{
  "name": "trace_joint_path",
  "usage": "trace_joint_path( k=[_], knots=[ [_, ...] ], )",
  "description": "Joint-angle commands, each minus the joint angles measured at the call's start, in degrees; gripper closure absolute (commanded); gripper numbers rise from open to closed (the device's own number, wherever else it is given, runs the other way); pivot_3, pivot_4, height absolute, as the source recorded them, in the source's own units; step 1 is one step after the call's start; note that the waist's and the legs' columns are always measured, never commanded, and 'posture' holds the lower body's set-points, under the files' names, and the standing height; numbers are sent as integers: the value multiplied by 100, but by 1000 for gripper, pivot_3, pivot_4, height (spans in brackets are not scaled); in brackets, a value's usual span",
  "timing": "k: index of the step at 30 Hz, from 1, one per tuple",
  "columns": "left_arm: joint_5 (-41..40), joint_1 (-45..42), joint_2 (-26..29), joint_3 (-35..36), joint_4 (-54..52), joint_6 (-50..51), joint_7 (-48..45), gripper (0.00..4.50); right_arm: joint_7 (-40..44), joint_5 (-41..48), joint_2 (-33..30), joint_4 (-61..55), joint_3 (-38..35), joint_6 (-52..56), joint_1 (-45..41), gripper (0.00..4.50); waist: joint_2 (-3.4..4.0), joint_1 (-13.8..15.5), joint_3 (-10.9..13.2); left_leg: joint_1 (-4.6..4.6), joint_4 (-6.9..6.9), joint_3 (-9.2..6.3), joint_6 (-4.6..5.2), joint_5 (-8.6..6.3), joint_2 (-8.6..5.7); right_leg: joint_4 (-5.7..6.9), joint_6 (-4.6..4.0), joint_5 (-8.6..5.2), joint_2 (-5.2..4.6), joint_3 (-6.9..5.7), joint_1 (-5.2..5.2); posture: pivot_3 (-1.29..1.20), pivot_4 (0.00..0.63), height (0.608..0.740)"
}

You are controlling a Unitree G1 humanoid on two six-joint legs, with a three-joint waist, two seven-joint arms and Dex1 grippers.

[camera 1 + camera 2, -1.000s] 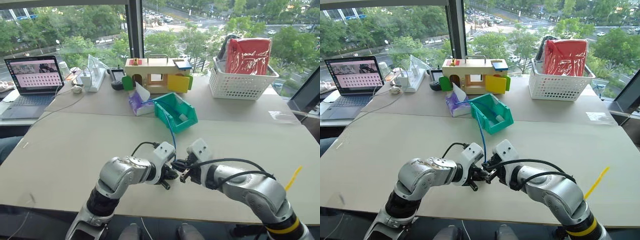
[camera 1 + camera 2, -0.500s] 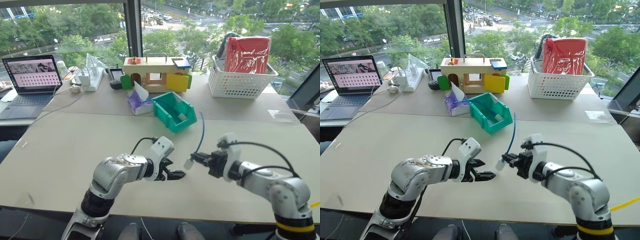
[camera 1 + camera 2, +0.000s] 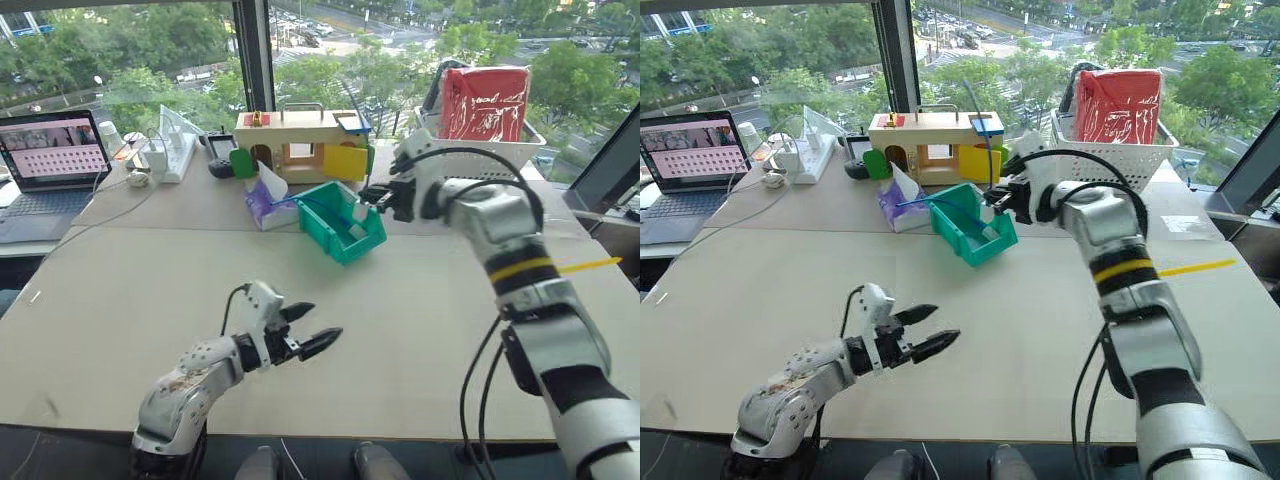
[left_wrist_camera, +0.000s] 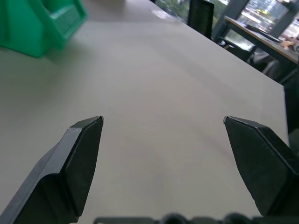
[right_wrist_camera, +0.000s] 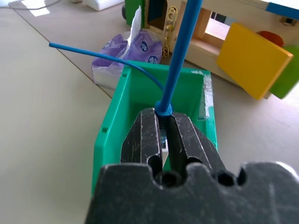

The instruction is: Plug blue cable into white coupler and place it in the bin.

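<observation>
Right end effector over the bin, gripping the blue cable

The right end effector (image 5: 162,122), clamped on the blue cable (image 5: 180,56), hangs above the bin (image 3: 372,236). The left end effector (image 3: 306,329) gapes wide over bare surface (image 3: 420,310), well apart from the bin.

A laptop (image 3: 55,165) stands open at the far left of the bench (image 3: 130,300). Right of it sits a white power strip (image 3: 175,150), then a wooden toy house (image 3: 300,145) with a yellow flap. A purple tissue pack (image 3: 262,200) lies nearer. At the far right, a white basket (image 3: 480,130) holds a red bag (image 3: 485,100).
</observation>
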Motion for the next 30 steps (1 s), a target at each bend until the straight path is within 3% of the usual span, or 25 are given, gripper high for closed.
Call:
trace_joint_path(
  k=[1,7,11,12,15,17,21,26,30],
  knots=[
    [178,126,-74,201,-36,-730,128,0,113,-604,237,1433,-81,-1126,-436,3543,0,57,0,-1,0,-1,0,0,-1,-1,0,1,-1,-2,0,0,150,739],
    [237,237,-143,349,-69,-1166,383,0,205,-913,487,2366,-426,-1731,-775,1591,5,65,4,-6,0,-1,-8,-5,-5,-1,6,6,-14,-4,-2,0,150,739],
    [250,197,-146,445,41,-1268,488,0,326,-809,307,2354,-891,-1769,-1010,175,12,28,8,-4,0,-3,-8,-5,-2,12,2,8,-8,-3,-8,0,150,739],
    [303,169,-132,452,84,-1326,512,0,435,-752,197,2272,-1018,-1689,-1029,44,12,28,8,-3,-1,-3,-8,-5,0,14,1,8,-5,-4,-8,0,150,739],
    [515,100,-45,469,217,-1456,632,0,802,-563,-144,1730,-1354,-1394,-855,44,12,49,8,-1,-1,-5,-8,-5,-1,12,1,8,-4,-8,-3,0,150,739],
    [654,26,45,490,354,-1540,683,0,1126,-260,-459,642,-1605,-972,-265,44,12,67,8,-1,0,-5,-8,-5,-2,6,1,8,-5,-8,-1,0,150,739],
    [884,-238,296,459,785,-1738,536,0,1205,623,-1030,-2827,-2325,24,2221,44,9,196,6,-6,-3,-25,-8,-6,-3,-7,4,6,-7,-25,14,0,150,739],
    [752,-710,349,462,1301,-1552,415,0,194,1026,-828,-5321,-3190,611,4954,44,21,219,7,-16,-2,-19,-7,-10,-6,6,6,4,-9,-14,-5,0,150,739],
    [903,-985,420,278,1789,-1639,159,0,-478,861,-271,-5990,-3200,336,6016,44,21,56,7,11,6,-9,-8,-8,-2,14,20,-5,0,-3,13,0,150,739]
  ],
)
